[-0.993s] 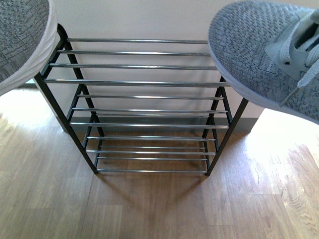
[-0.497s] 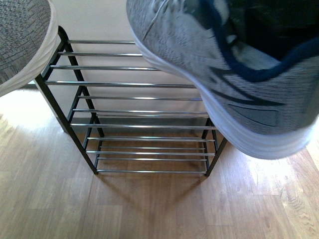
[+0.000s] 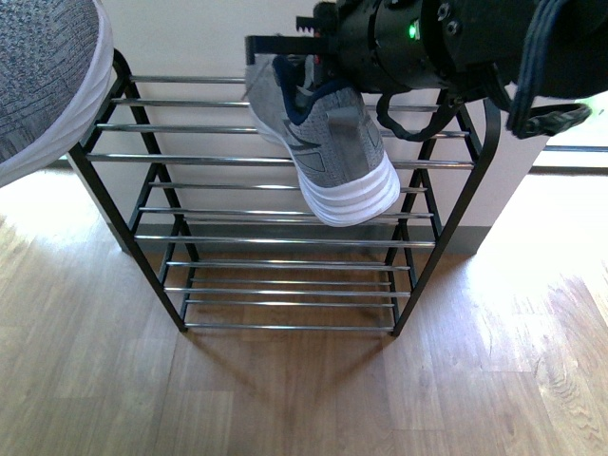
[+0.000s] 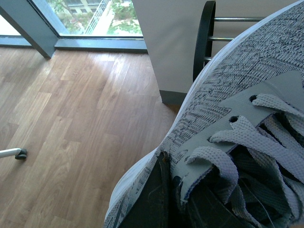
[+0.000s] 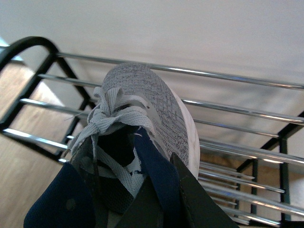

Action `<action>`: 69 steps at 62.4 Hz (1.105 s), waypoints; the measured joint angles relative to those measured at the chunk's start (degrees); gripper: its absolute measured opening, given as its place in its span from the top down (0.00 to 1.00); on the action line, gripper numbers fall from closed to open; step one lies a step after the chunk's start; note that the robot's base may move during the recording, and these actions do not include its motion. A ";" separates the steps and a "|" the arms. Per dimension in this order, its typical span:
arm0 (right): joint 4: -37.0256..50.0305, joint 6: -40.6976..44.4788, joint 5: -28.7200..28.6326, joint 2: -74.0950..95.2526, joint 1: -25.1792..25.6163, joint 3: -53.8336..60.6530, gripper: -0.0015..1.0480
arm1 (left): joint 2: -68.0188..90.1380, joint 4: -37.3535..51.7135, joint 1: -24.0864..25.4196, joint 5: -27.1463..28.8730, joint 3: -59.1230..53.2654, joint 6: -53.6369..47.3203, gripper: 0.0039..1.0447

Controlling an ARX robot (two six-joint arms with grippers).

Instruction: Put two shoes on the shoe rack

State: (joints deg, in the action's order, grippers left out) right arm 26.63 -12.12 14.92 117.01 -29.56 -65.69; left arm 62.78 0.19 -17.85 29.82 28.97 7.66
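The shoe rack (image 3: 275,160) stands against the wall with chrome bars and a black frame. My right gripper (image 3: 318,66) is shut on the navy collar of the right shoe (image 3: 328,147), a grey knit sneaker with a white sole. It hangs over the rack's top tier, toe toward the wall, heel low. In the right wrist view the shoe (image 5: 142,107) points at the top bars (image 5: 228,76). My left gripper is shut on the left shoe (image 4: 228,118), its jaws at the tongue. That shoe fills the front view's upper left corner (image 3: 43,81).
A wooden floor (image 3: 285,389) lies in front of the rack. A white wall (image 3: 209,38) is behind it. In the left wrist view a window (image 4: 95,16) and a small caster (image 4: 19,153) show beside the rack's side loop (image 4: 205,38).
The right shoe has swung from close to the camera at the right out over the rack's top tier, turning toe toward the wall. The right arm has come into view. The left shoe has barely moved.
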 joint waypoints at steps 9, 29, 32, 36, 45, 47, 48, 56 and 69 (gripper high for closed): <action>0.50 -0.26 1.68 4.81 4.33 -3.37 0.99 | 0.00 0.00 0.00 0.02 0.00 0.00 0.99; -0.92 -2.89 4.66 9.03 11.06 -9.90 0.99 | 0.00 0.00 0.00 0.00 0.00 0.00 0.99; -1.33 -3.15 5.01 9.03 11.85 -10.27 0.99 | 0.00 0.00 0.00 0.00 0.00 0.00 0.99; -1.33 -3.15 5.20 9.03 12.72 -10.34 0.99 | 0.00 0.00 0.00 0.02 0.00 0.02 0.99; -0.70 -2.12 5.86 9.03 13.94 -9.97 0.99 | 0.00 0.00 0.00 0.00 0.00 0.00 0.99; -0.09 -1.81 6.34 9.03 13.97 -9.64 0.99 | 0.00 0.00 0.00 0.00 0.00 0.02 0.99; 0.00 -1.77 6.49 9.03 13.97 -9.53 0.99 | 0.00 0.00 0.00 0.00 0.00 0.00 0.99; 0.74 -0.92 8.17 9.05 13.94 -8.46 0.99 | 0.00 0.00 0.00 0.00 0.00 0.02 0.99; -0.07 -0.02 10.05 9.40 14.01 -7.93 0.99 | 0.00 0.00 0.00 0.00 0.00 0.00 0.99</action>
State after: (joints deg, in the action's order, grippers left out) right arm 26.57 -12.14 24.97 126.41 -15.55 -73.63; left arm 62.78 0.19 -17.85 29.82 28.97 7.66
